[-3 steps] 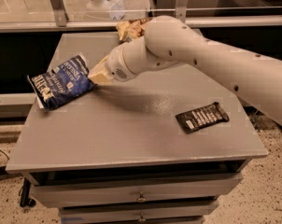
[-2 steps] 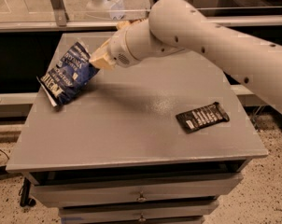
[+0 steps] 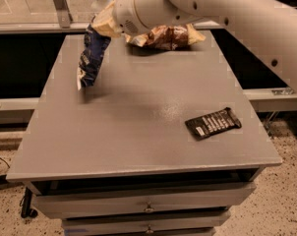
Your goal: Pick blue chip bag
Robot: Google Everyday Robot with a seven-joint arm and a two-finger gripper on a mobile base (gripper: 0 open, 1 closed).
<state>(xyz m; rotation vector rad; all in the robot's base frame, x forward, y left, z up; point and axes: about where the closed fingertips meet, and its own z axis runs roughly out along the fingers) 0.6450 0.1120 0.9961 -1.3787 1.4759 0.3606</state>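
Observation:
The blue chip bag is dark navy with white lettering. It hangs upright in the air over the far left part of the grey table, its lower end just above the top. My gripper is at the bag's upper end, shut on it, with the thick white arm reaching in from the upper right. The fingers themselves are visible between the wrist and the bag.
A yellow-and-brown chip bag lies at the table's far edge, under the arm. A small black bar wrapper lies at the right front. Drawers sit below the tabletop. A glass barrier stands behind the table.
The blue chip bag went from lying flat at the left edge to hanging lifted off the table. My gripper rose with it and the arm swung upward.

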